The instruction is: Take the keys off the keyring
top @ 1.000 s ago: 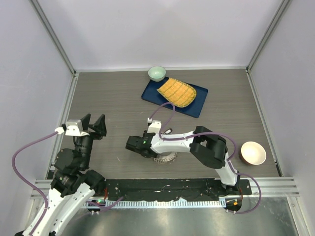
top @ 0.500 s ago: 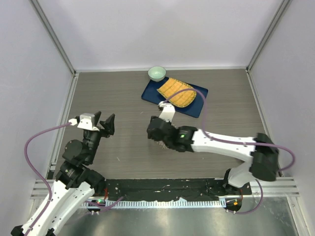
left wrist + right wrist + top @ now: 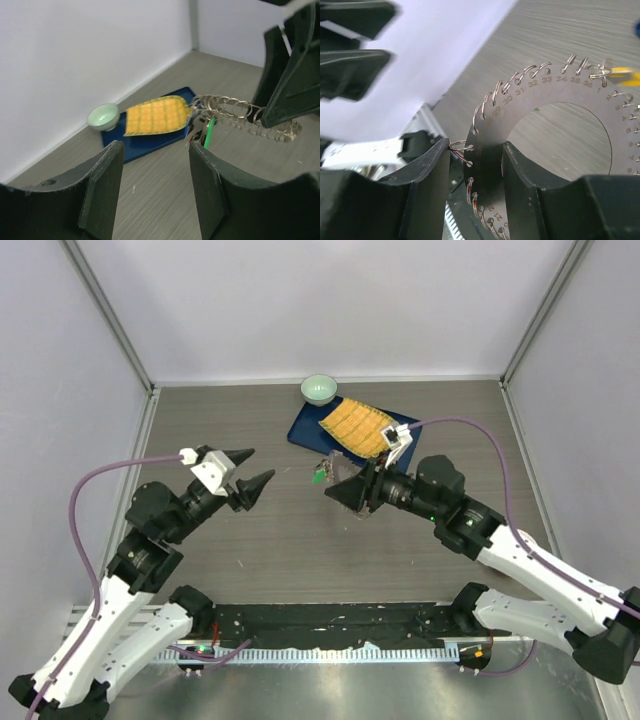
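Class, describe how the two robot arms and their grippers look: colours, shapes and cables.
Both arms, left and right, have white links with black joints. A purple cable loops along the left one, and another along the right. The left gripper and right gripper each end in two black, pointed, wedge-shaped fingers.
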### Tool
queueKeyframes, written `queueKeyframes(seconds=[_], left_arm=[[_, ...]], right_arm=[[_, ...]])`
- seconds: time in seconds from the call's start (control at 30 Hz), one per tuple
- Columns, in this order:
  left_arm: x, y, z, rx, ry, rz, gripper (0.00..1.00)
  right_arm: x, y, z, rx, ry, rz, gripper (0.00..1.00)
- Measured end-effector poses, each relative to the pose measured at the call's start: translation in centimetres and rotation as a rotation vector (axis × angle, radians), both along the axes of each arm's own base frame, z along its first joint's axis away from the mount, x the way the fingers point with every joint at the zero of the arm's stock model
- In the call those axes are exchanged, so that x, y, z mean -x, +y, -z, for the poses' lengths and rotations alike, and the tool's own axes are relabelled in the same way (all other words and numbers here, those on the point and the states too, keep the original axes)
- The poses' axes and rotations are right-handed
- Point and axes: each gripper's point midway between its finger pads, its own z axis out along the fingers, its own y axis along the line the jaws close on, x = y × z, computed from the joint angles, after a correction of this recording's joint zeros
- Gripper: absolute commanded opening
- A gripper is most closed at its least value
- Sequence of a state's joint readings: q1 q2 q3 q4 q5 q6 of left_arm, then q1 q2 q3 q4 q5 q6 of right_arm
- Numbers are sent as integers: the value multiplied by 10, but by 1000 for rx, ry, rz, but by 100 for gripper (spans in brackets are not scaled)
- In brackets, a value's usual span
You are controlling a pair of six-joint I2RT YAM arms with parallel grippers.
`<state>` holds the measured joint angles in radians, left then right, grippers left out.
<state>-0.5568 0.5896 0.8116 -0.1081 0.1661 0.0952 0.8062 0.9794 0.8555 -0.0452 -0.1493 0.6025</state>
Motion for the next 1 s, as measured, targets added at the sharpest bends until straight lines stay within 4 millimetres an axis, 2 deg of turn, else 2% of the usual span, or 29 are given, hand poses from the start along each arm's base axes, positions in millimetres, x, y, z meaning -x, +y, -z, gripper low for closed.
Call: queueKeyframes(seconds=[0.13,0.23,0.33,0.5,0.7,0.87,1.0], left_arm=[[12,-31,0,-86,-17,199,59],[22,-47,-8,-150,-39,325,60],[29,-59,-18,-198,-71,430,60],[49,-76,-17,-223,-73,616,59],[63,-83,-16,-241,-70,729,58],[70,-81,-18,-241,-74,743,62],[78,-70,-26,-193,-85,679,59]], right_arm=[[37,1,-37,-85,-88,-176,10],[57,0,-54,-124,-122,-267,9],[72,0,-68,-156,-149,-340,9],[88,1,-90,-237,-165,-422,9],[107,3,-114,-349,-164,-526,9],[111,4,-114,-386,-135,-543,9],[110,4,-111,-398,-106,-535,9]])
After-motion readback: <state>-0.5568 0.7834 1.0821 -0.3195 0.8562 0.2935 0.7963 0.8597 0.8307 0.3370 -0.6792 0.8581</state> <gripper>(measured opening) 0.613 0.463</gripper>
